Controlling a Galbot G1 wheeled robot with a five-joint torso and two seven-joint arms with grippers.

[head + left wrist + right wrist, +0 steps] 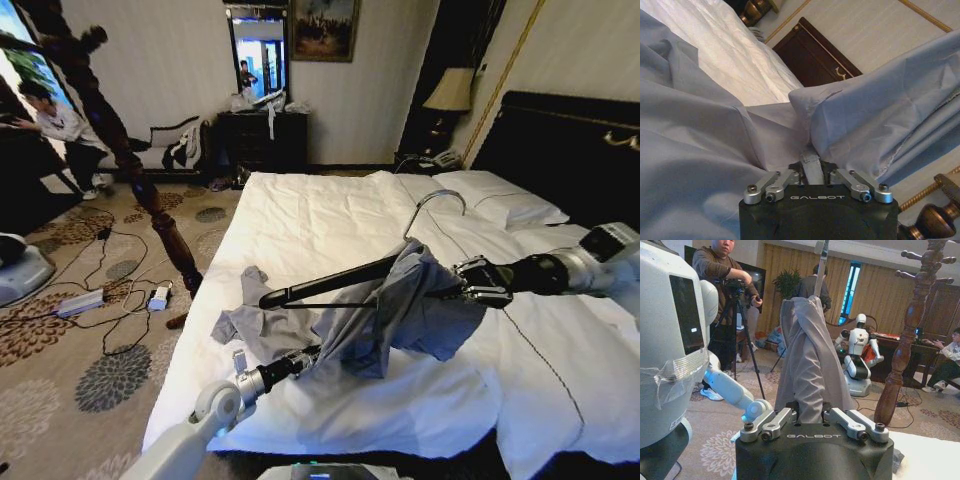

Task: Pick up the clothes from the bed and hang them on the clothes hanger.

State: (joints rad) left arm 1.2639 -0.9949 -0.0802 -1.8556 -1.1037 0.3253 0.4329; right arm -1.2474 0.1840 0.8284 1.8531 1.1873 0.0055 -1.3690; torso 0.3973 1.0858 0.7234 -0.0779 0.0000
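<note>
Claw status, right arm: the right claw (pixel 470 287) is clamped on one shoulder end of the clothes hanger (pixel 335 280), holding it raised over the bed (pixel 300 215). The left claw (pixel 312 354) is clamped on a fold of the clothes (pixel 400 315) at the garment's lower edge, at about 7 o'clock from the hanger's middle.

The clothes, a light blue-grey shirt, are draped over the hanger end nearest the right claw. The opposite shoulder and the thin lower bar are bare. A loose part of the shirt (pixel 245 320) trails on the white duvet at 8 o'clock. The silver hook points toward 1 o'clock, at the pillows.

Beyond the bed, a dark wooden pole (pixel 150 200) stands on the carpet at 10 o'clock.

Risk assessment: the fabric sits on one shoulder alone. If the left claw pulls downward, or the hanger tilts, the thin shirt is likely to slide off. The trailing part could also snag on the lower bar.
</note>
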